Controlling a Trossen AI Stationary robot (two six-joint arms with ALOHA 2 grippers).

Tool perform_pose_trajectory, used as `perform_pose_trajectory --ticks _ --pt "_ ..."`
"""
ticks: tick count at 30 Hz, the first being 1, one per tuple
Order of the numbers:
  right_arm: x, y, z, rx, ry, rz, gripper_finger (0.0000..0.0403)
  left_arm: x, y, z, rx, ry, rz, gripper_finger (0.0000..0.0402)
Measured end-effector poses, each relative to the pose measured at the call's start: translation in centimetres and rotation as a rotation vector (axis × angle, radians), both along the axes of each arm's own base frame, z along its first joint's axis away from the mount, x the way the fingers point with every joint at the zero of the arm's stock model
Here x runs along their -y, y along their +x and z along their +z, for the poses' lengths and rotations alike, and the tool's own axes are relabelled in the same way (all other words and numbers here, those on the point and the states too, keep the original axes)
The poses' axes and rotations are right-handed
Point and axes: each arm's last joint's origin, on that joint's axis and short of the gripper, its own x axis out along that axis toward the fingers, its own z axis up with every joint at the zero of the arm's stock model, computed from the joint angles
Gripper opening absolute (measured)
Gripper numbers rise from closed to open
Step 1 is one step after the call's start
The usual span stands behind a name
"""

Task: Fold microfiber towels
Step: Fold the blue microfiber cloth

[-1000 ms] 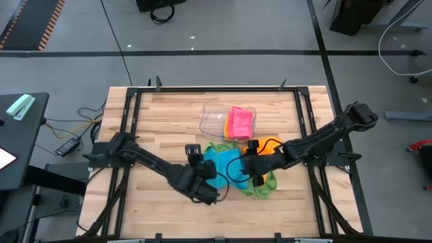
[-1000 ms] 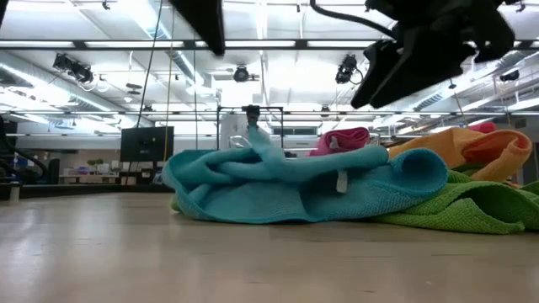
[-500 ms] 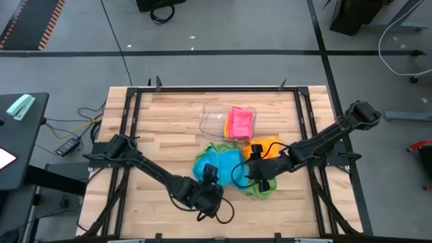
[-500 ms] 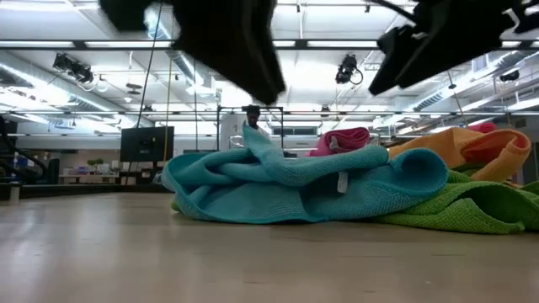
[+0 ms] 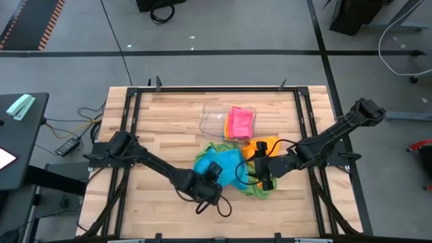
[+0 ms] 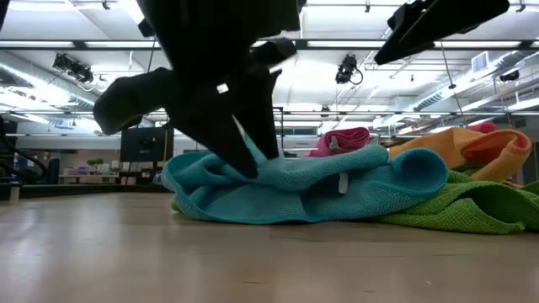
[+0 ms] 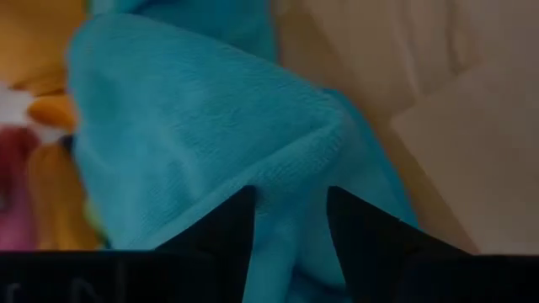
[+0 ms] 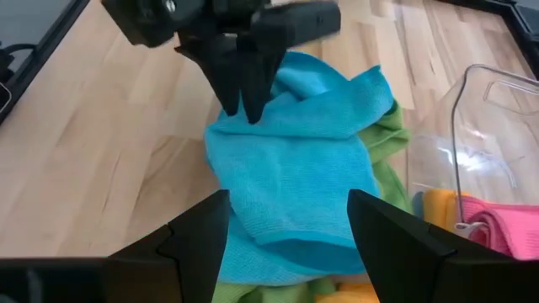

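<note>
High view: blue towel (image 5: 217, 162) lies crumpled mid-table, near side; green towel (image 5: 260, 187) and orange towel (image 5: 260, 146) just right of it; pink towel (image 5: 240, 123) in the clear tray (image 5: 214, 116) farther back.
Low view: left gripper (image 6: 248, 156) tips down onto the blue towel's left end.
Left wrist view: fingers (image 7: 223, 231) still apart over a raised blue fold.
Right wrist view: right gripper (image 8: 286, 223) hovers above the pile, fingers spread, empty.

Bright overhead lighting, blurred wrist close-up
</note>
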Motion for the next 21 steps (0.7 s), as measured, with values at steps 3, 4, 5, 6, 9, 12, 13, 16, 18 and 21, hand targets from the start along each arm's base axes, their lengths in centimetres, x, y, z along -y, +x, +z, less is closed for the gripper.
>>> perform_pose_trajectory --ticks 3,4,5,6,9,12,13,16,18,21 --pt "0.0 0.0 0.0 0.001 0.008 -0.007 0.0251 -0.3 0.1 -0.1 -0.017 0.028 -0.054 0.0147" --pt "0.0 0.0 0.0 0.001 0.011 -0.010 0.0251 -0.4 0.4 0.0 0.004 0.022 -0.051 0.0143" --pt "0.0 0.0 0.0 0.001 0.013 -0.011 0.0251 -0.5 0.7 0.1 0.027 0.012 -0.046 0.0138" --pt "0.0 0.0 0.0 0.001 0.014 -0.012 0.0251 -0.6 0.8 0.2 0.041 0.006 -0.042 0.0133" --pt "0.0 0.0 0.0 0.003 0.014 -0.017 0.0251 -0.7 0.9 0.2 0.046 0.006 -0.043 0.0115" --pt "0.1 0.0 0.0 0.008 0.012 -0.032 0.0251 -0.7 0.9 0.1 0.038 0.002 -0.046 0.0089" --pt "0.1 0.0 0.0 0.008 0.014 -0.035 0.0251 -0.6 0.9 0.1 0.038 -0.005 -0.046 0.0077" --pt "0.1 0.0 0.0 0.009 0.018 -0.040 0.0251 -0.6 1.0 0.2 0.051 -0.025 -0.030 0.0032" --pt "0.1 0.0 0.0 0.009 0.024 -0.045 0.0251 -0.6 1.1 0.2 0.078 -0.059 0.010 0.0012" --pt "0.1 0.0 0.0 0.010 0.031 -0.050 0.0251 -0.9 1.2 0.8 0.123 -0.086 0.083 0.0011"
